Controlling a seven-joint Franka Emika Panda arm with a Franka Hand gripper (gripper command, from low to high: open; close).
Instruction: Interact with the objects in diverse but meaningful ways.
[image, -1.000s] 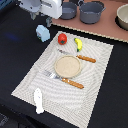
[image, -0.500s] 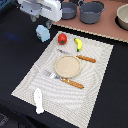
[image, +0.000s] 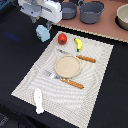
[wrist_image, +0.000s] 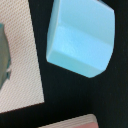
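The pale blue-white carton (image: 43, 33) sits upper left, just below the gripper (image: 44, 21). Its jaws are open.

A placemat (image: 95, 75) is lying across the middle of the table, with a plate (image: 67, 66) sitting at its centre. The tomato (image: 62, 38) and banana (image: 78, 44) are resting side by side on the mat's far edge. The carton (image: 43, 33) is standing just off the mat to the exterior view's left, and the small white piece (image: 38, 100) is lying across its near edge. Two pots (image: 91, 11) are sitting at the far side
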